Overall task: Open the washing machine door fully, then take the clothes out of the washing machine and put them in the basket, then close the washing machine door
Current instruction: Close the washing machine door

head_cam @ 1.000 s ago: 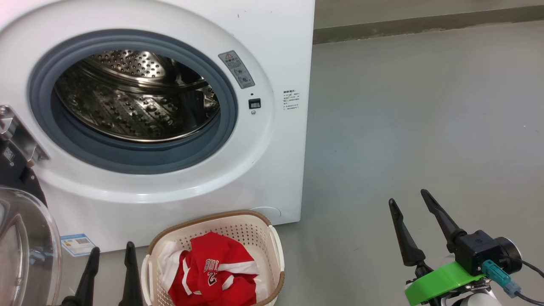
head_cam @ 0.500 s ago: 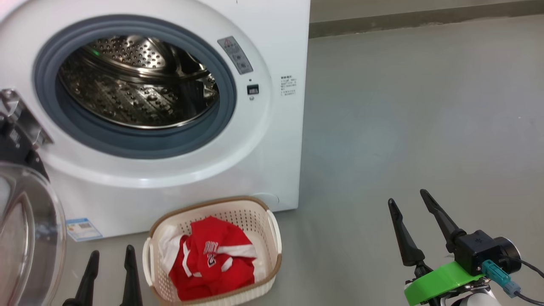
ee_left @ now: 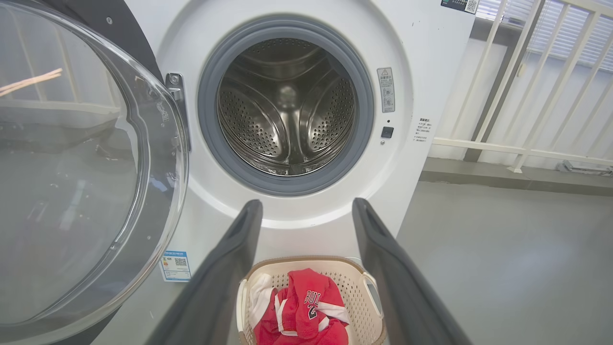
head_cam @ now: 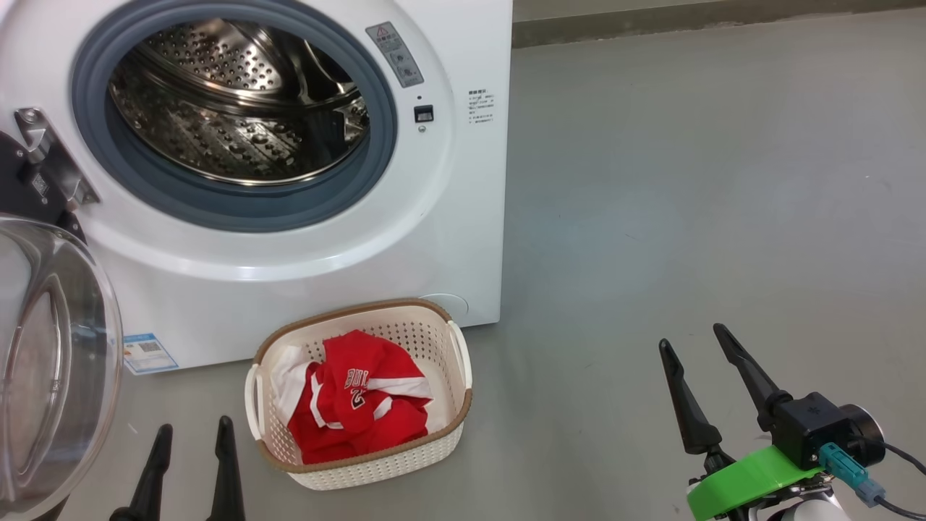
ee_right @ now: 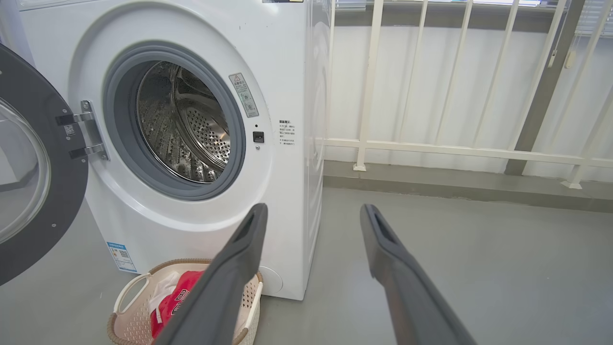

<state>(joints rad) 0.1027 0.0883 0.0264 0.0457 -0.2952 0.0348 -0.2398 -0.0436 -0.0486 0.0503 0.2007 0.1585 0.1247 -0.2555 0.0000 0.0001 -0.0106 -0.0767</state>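
You have the washing machine door (head_cam: 51, 347) swung wide open at the left of the head view, its clear glass bowl bulging toward you and a metal hinge (head_cam: 54, 155) tying its black rim to the washing machine (head_cam: 441, 239). Behind the grey rubber ring (head_cam: 239, 210) the perforated steel drum (head_cam: 231, 123) shows its shiny wall and ribs. The clothes (head_cam: 354, 401), a red jersey with white trim and a number 2 bunched over some white cloth, lie in the basket (head_cam: 376, 470), which stands on the grey floor (head_cam: 687, 181) just in front of the machine, below the opening. Your left gripper (head_cam: 193, 434) sits low, between the door and the basket, its two dark fingers spread wide with nothing between them; in its wrist view they frame the basket. Your right gripper (head_cam: 692, 339) is well apart to the right over the floor, also spread wide and empty. A small blue label (head_cam: 148, 352) sits low on the machine's front, near the door. A white railing (ee_right: 455, 96) stands beyond the machine in the right wrist view.
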